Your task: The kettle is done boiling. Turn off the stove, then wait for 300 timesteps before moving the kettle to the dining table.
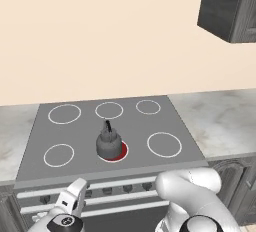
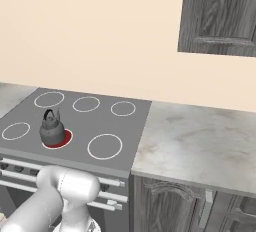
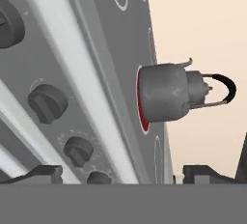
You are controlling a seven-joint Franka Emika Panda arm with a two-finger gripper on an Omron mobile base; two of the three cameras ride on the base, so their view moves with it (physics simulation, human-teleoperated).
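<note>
The end effector (image 3: 118, 172) hangs with jaws wide and empty before the stove's (image 1: 85, 126) front knobs (image 3: 47, 102); shutting off the heat is the step in hand; beyond them the kettle (image 1: 108, 141) sits on the red-glowing burner (image 1: 120, 152); next, close on the right knob and twist.

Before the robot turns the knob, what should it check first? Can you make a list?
1. Burner under the kettle glows red, so the stove needs switching off: ok.
2. Kettle stands upright on that burner: ok.
3. Gripper open, fingers wide apart: ok.
4. Gripper empty: ok.
5. Knobs close in front of the hand: ok.
6. Which knob runs the red burner: cannot tell.
</note>
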